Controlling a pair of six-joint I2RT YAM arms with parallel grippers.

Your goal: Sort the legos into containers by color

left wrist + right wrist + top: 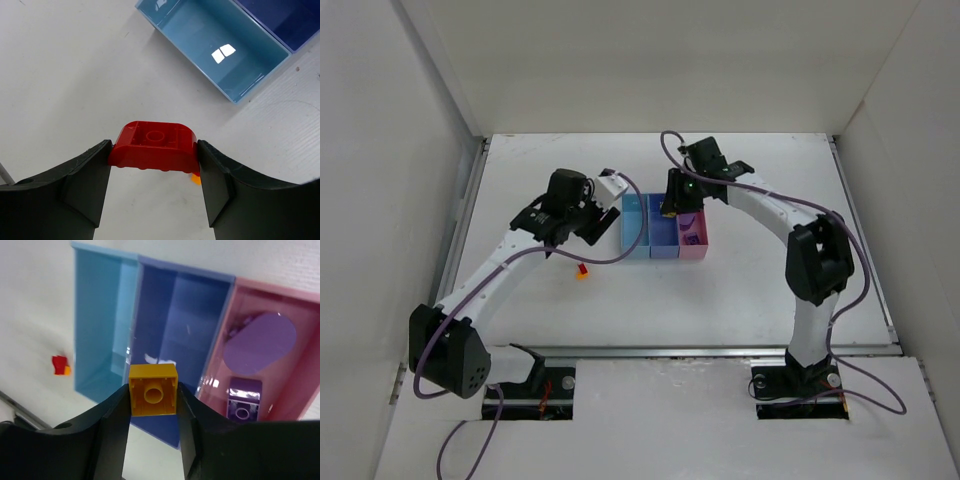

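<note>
My left gripper (154, 152) is shut on a red brick (154, 142) and holds it above the table, left of the light blue bin (220, 55). A small red and orange brick (582, 270) lies on the table below it; it also shows in the right wrist view (60, 365). My right gripper (153, 395) is shut on a yellow-orange brick (153, 389) over the periwinkle bin (185, 315). The pink bin (300, 340) holds a purple brick (243, 401) and a purple disc (259, 342). In the top view the left gripper (588, 228) is left of the bins and the right gripper (672, 205) is above them.
The three joined bins, light blue (634, 225), periwinkle (663, 242) and pink (692, 250), stand in the middle of the white table. White walls enclose the table on the left, back and right. Purple cables run along both arms.
</note>
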